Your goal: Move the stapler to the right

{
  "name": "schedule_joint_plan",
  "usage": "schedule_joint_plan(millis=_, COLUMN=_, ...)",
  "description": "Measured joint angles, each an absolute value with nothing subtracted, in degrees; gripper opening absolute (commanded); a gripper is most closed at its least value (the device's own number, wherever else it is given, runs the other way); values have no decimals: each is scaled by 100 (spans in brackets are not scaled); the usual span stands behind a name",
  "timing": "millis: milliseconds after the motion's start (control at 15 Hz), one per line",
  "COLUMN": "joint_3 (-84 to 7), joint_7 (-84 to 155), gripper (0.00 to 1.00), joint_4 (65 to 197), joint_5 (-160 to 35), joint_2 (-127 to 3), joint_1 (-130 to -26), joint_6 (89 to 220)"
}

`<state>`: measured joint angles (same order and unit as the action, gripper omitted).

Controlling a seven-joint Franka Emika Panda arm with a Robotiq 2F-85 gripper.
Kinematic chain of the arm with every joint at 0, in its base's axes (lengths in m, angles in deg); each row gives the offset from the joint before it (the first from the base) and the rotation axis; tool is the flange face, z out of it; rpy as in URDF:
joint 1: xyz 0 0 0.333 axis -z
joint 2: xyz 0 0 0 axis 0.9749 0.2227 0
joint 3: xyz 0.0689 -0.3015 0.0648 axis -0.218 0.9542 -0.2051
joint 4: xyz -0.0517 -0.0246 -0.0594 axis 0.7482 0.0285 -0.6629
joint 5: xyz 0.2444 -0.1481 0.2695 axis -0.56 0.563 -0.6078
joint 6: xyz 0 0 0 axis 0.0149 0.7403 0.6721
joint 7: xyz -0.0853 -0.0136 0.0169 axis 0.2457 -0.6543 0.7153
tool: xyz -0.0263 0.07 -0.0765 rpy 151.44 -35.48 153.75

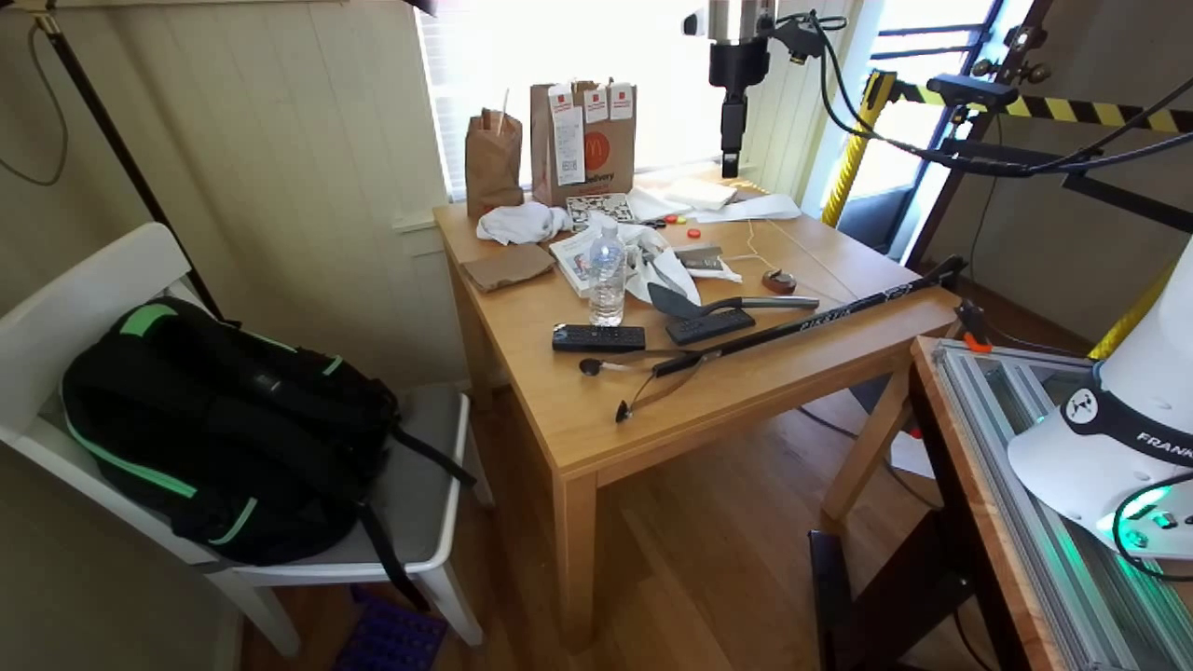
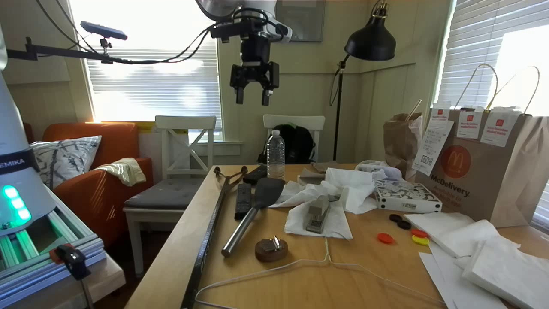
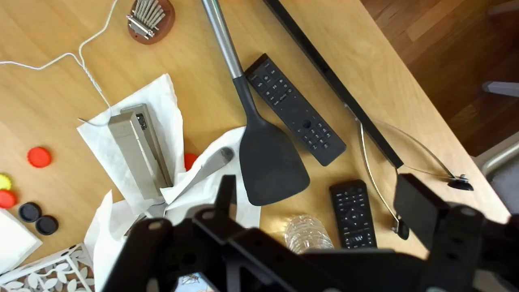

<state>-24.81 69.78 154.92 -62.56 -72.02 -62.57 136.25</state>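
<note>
The stapler is grey-beige and lies on a white napkin on the wooden table. In the wrist view the stapler [image 3: 136,152] is left of the middle, beside a thin cord. It also shows in both exterior views, as the stapler [image 2: 318,212] near the table's middle and the small stapler [image 1: 701,262] behind the spatula. My gripper [image 2: 253,99] is open and empty, high above the table and apart from the stapler. In the wrist view my gripper's fingers [image 3: 322,196] are wide apart, to the right of the stapler. In an exterior view the gripper [image 1: 732,168] points straight down.
A clear bottle [image 2: 276,154] stands upright. A black spatula [image 3: 271,162], two remotes [image 3: 298,111] and a long black grabber [image 1: 811,321] lie near the stapler. A round wooden thumb piano [image 2: 271,249], several caps, crumpled napkins [image 2: 343,184] and paper bags [image 1: 582,140] are on the table.
</note>
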Motion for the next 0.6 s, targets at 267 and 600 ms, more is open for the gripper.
schedule_joint_plan(millis=267, joint_3=-2543, joint_7=7092, gripper=100, joint_4=15467, joint_5=-6182, joint_2=-7138, joint_1=-6233, joint_6=13786)
schedule_joint_plan(millis=600, joint_3=-2758, joint_7=7140, gripper=100, joint_4=16213, joint_5=-5400, joint_2=-7607, joint_1=-6297, joint_6=15382)
